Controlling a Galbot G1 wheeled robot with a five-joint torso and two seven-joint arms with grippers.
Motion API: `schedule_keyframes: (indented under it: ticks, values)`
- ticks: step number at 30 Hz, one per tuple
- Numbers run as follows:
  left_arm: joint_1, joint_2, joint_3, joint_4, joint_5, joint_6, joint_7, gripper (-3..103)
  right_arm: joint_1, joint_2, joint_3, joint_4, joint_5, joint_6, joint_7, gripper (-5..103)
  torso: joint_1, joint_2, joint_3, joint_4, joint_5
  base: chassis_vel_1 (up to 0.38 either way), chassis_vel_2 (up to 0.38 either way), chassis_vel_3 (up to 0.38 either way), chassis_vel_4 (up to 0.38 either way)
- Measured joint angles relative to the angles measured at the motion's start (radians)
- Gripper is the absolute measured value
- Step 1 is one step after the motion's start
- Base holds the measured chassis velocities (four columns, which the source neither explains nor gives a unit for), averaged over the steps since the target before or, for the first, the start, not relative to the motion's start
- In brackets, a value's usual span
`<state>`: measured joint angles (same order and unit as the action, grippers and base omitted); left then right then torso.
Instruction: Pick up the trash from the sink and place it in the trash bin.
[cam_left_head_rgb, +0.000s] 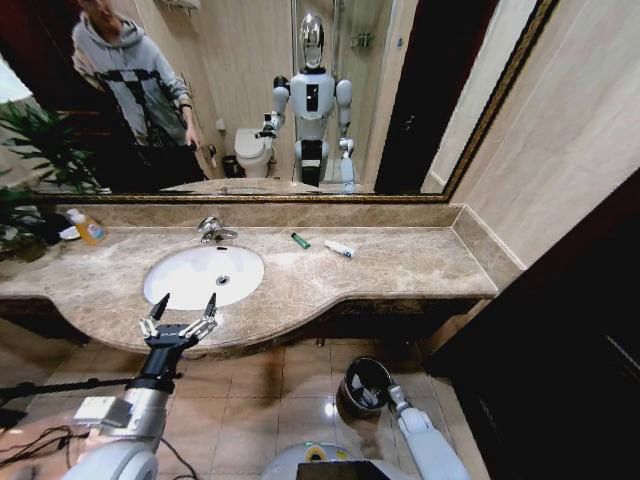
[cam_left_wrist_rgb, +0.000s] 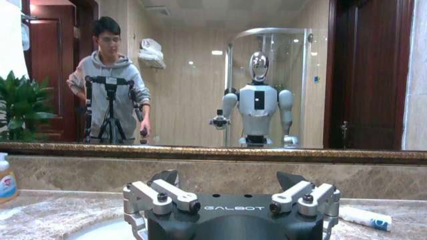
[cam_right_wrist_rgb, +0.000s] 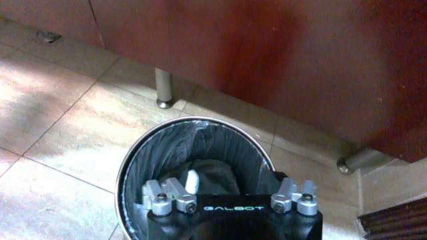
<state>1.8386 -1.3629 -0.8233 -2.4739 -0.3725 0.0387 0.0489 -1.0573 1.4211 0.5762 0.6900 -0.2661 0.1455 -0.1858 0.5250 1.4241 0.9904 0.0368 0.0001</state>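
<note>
Head view, left end effector (cam_left_head_rgb: 181, 309): fingers spread apart and empty, raised at the front edge of the tabletop (cam_left_head_rgb: 400, 265), just before the sink (cam_left_head_rgb: 204, 275).
Head view, trash: a tiny green tube (cam_left_head_rgb: 300, 240) and a white-and-blue tube (cam_left_head_rgb: 340, 248) lie on the marble behind and to the right of the basin, near each other.
Head view, trash bin (cam_left_head_rgb: 362, 385): stands on the floor under the tabletop edge; the right arm reaches to its rim.
Head view, orange bottle (cam_left_head_rgb: 87, 228): stands at the far left of the marble.
Left wrist view: the left end effector (cam_left_wrist_rgb: 230, 192) is wide open; the white-and-blue tube (cam_left_wrist_rgb: 363, 218) lies beyond it.
Right wrist view: the right end effector (cam_right_wrist_rgb: 230, 200) hangs over the trash bin (cam_right_wrist_rgb: 200, 145), which is lined with a dark bag; whether its fingers are apart or together I cannot tell. A white piece (cam_right_wrist_rgb: 191, 181) lies inside.
</note>
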Motion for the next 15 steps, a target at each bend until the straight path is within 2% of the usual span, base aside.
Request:
schedule_keyframes:
  ticks: [2, 5, 7, 12, 15]
  values:
    - [0.0, 0.0, 0.0, 0.0, 0.0, 0.0, 0.0, 100, -0.003, -0.001, 0.0, 0.004, 0.001, 0.0, 0.0, 79, 0.0, 0.0, 0.0, 0.0, 0.0, 0.0, 0.0, 0.0, 0.0]
    - [0.0, 0.0, 0.0, 0.0, 0.0, 0.0, 0.0, 100, -0.012, -0.003, 0.0, 0.016, 0.004, -0.001, -0.001, 94, 0.0, 0.0, 0.0, 0.0, -0.0001, 0.0, 0.0, 0.0, 0.0]
    - [0.0, 0.0, 0.0, 0.0, 0.0, 0.0, 0.0, 100, -0.019, -0.005, 0.0, 0.027, 0.007, -0.003, -0.001, 99, 0.0, 0.0, 0.0, 0.0, 0.0, 0.0, 0.0, 0.0, 0.0]
    - [0.0, 0.0, 0.0, 0.0, 0.0, 0.0, 0.0, 100, -0.034, -0.008, 0.002, 0.046, 0.017, -0.004, -0.001, 100, 0.0, 0.0, 0.0, 0.0, 0.0001, 0.0, 0.0, 0.0, 0.0]
    - [0.0, 0.0, 0.0, 0.0, 0.0, 0.0, 0.0, 100, -0.075, -0.017, 0.0, 0.106, 0.066, -0.021, -0.001, 100, 0.0, 0.0, 0.0, 0.0001, 0.0, 0.0, 0.0, 0.0, 0.0]
